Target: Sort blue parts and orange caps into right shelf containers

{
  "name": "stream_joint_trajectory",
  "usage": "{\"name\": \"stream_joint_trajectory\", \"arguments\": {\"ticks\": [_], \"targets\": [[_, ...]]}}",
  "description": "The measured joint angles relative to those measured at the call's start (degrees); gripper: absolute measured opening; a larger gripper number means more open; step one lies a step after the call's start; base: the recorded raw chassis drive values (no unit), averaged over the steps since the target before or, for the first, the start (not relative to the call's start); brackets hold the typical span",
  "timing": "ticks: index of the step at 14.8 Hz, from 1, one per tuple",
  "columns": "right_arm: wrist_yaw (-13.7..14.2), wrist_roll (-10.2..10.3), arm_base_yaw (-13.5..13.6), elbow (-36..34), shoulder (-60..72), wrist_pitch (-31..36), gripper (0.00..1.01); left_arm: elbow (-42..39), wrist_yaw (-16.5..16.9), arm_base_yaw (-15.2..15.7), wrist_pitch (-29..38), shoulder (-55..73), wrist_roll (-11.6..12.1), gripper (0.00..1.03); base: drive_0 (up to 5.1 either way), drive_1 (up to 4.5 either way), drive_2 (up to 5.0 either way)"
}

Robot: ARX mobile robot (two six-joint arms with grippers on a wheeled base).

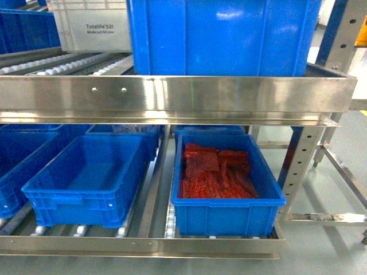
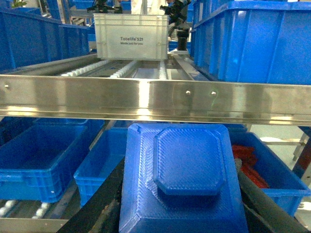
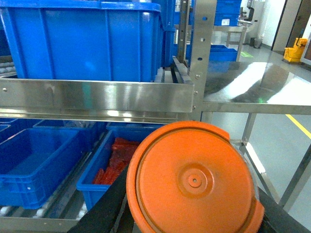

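Observation:
My left gripper [image 2: 181, 199] is shut on a blue part [image 2: 182, 170], a stepped block with cut corners that fills the lower left wrist view between dark fingers [image 2: 104, 206]. My right gripper [image 3: 194, 213] is shut on a round orange cap [image 3: 194, 179], which hides most of its jaws. Both are held in front of the steel shelf, outside the head view. On the lower shelf level, a blue container [image 1: 226, 215] on the right holds red-orange pieces. To its left sits an empty blue container [image 1: 86, 197]. A large blue container [image 1: 223, 34] stands on the upper level.
A steel front rail [image 1: 172, 94] spans the upper roller level, with a white crate [image 1: 92, 26] behind it. More blue crates [image 1: 17, 154] sit at the far left below. The shelf's upright [image 1: 301, 166] and floor braces lie to the right.

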Motion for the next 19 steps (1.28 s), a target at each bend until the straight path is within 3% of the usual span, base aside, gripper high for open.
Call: {"name": "stream_joint_trajectory", "arguments": {"ticks": [19], "targets": [[0.0, 0.0, 0.0, 0.0, 0.0, -0.2, 0.44, 0.0, 0.0, 0.0, 0.0, 0.0, 0.0, 0.44, -5.0, 2.41, 2.4]]}}
